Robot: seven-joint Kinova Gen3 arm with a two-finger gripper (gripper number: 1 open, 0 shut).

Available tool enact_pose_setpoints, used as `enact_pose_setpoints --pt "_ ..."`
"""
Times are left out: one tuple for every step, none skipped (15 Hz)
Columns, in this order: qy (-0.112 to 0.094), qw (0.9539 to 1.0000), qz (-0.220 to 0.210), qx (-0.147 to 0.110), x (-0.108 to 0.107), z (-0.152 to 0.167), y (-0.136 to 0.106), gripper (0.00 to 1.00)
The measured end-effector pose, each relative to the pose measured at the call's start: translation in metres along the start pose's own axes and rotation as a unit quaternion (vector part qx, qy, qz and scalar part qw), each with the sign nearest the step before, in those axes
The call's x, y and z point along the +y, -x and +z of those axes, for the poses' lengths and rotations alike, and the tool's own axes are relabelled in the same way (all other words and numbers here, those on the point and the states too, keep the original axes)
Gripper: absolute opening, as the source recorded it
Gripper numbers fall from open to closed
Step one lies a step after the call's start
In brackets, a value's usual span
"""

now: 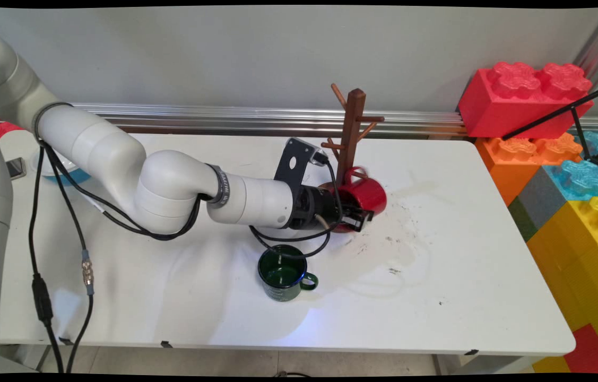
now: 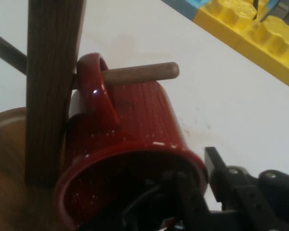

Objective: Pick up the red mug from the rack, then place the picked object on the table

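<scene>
A red mug (image 2: pixel 135 144), its handle hooked over a peg of the wooden mug tree (image 2: pixel 50 91), is gripped at the rim by the gripper (image 1: pixel 358 216).

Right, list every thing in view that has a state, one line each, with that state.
red mug: on its side, handle hooked over a peg of the mug tree, rim between the fingers.
gripper: shut on the red mug's rim, one finger inside, one outside.
mug tree: upright on the table.
green mug: upright, empty, apart from the gripper.
</scene>
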Motion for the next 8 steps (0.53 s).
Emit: enact_pose_setpoints --pt "-0.002 1.0 -0.001 0.0 -0.0005 -0.0005 0.0 0.0" --pt "-0.003 1.0 -0.002 0.0 -0.0008 -0.0007 -0.0002 0.0" --pt "-0.003 1.0 -0.002 0.0 -0.0011 -0.0009 -0.0003 0.0" --pt "-0.005 1.0 -0.003 0.0 -0.0014 -0.0014 -0.0004 0.0" --pt "-0.005 1.0 -0.003 0.0 -0.0015 -0.0017 -0.0006 0.0" --pt "-0.006 1.0 -0.004 0.0 -0.0018 -0.0025 -0.0007 0.0" --pt "-0.007 1.0 -0.005 0.0 -0.0019 -0.0031 -0.0008 0.0" --pt "-0.007 1.0 -0.005 -0.001 -0.0021 -0.0038 -0.0011 0.0"
